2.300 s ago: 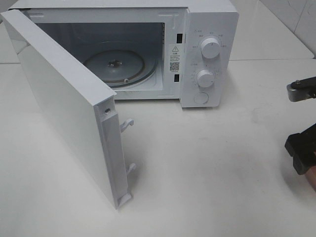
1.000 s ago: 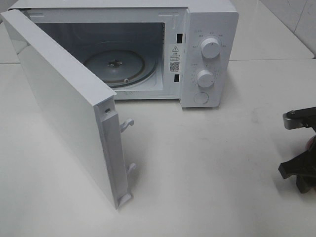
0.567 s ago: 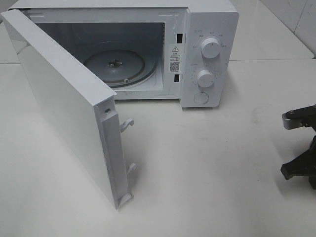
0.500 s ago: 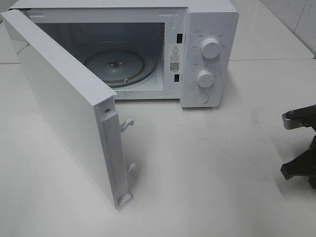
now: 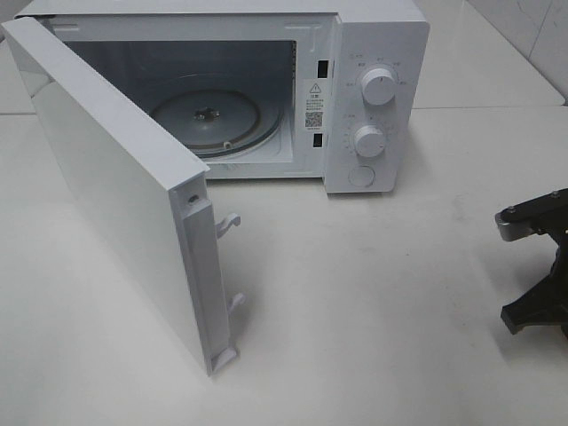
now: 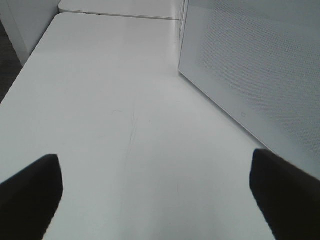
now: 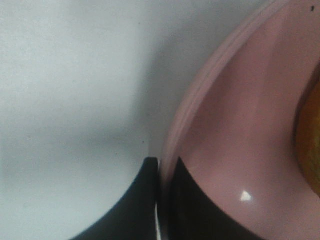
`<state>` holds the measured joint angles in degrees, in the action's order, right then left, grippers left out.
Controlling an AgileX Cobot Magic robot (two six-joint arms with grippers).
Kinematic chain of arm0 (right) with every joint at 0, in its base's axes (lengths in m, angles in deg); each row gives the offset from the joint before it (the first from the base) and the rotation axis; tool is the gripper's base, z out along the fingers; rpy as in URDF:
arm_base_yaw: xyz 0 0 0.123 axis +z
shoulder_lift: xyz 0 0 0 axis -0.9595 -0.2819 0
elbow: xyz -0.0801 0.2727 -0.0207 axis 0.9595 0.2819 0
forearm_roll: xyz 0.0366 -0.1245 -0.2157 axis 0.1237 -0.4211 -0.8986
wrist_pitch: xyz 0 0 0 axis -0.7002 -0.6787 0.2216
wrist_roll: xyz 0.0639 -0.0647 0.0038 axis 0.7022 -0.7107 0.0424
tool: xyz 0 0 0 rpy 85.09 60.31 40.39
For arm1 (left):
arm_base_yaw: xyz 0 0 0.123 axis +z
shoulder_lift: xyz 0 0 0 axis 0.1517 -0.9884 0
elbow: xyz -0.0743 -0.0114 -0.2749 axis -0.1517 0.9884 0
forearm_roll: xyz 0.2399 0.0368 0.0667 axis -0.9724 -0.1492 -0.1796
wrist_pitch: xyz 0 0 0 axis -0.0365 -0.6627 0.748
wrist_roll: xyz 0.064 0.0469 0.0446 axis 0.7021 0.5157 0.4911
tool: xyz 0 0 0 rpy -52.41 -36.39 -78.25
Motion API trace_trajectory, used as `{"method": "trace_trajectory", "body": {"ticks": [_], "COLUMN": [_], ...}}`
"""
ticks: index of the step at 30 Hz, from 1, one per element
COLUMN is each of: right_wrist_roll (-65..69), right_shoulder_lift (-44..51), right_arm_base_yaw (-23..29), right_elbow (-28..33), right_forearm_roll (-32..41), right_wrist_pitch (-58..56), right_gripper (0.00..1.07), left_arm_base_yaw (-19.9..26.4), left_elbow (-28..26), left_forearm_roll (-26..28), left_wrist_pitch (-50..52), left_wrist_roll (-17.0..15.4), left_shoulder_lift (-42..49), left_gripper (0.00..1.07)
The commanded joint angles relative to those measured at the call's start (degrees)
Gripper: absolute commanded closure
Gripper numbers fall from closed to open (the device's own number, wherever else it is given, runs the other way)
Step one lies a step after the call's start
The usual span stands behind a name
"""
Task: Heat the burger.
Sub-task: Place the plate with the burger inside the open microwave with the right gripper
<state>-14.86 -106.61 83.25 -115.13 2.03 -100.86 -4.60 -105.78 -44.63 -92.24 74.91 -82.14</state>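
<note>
Microwave (image 5: 377, 44) stands at 12 o'clock on the white tabletop (image 5: 373, 293), cavity exposed. Its door (image 5: 115, 195) is swung fully out toward 8 o'clock, and two white latch hooks (image 5: 229, 222) project from its free edge. The glass turntable (image 5: 213, 115) lies bare inside the cavity. The control panel at the right of the cavity carries an upper knob (image 5: 379, 88), a lower knob (image 5: 368, 140) and a round button (image 5: 361, 176) below them. The right gripper (image 7: 163, 167) sits at the 3 to 4 o'clock edge of the high view, partly cut off by the frame, well apart from the microwave. Its wrist view shows the dark jaws pinched narrow on the rim of the pink plate (image 7: 235, 140), one tip outside the rim and one inside. The burger (image 7: 309, 130) shows only as a golden-brown sliver on the plate at the frame's edge; the high view does not show it. The open tabletop lies between plate and cavity, with the door off to the left side. The left gripper (image 6: 155, 195) is spread wide and holds nothing, its fingers (image 6: 30, 190) hovering above bare tabletop, and the perforated door panel stands close at its 2 o'clock.
</note>
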Motion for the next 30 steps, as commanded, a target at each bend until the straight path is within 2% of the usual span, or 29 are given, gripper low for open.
{"method": "trace_trajectory", "body": {"ticks": [1, 16, 20, 30], "right_wrist_roll": [9.3, 14.4, 15.3, 12.9], "right_shoulder_lift": [-0.1, 0.0, 3.2, 9.7], "right_arm_base_yaw": [4.0, 11.3, 13.6, 14.1], "right_elbow": [-0.9, -0.9, -0.9, -0.9], "right_forearm_roll": [-6.8, -10.4, -11.7, -11.3], "right_wrist_pitch": [-6.0, -11.2, -12.8, -18.0], "right_gripper": [1.07, 1.07, 1.07, 1.07], "left_arm_base_yaw": [-0.3, -0.3, -0.3, -0.3], "left_elbow": [0.1, 0.1, 0.1, 0.1], "left_forearm_roll": [0.4, 0.4, 0.4, 0.4], "left_wrist_pitch": [0.9, 0.9, 0.9, 0.9], "left_wrist_roll": [0.2, 0.2, 0.2, 0.2], "left_shoulder_lift": [1.1, 1.1, 1.1, 1.1], "left_gripper": [0.13, 0.13, 0.13, 0.13]}}
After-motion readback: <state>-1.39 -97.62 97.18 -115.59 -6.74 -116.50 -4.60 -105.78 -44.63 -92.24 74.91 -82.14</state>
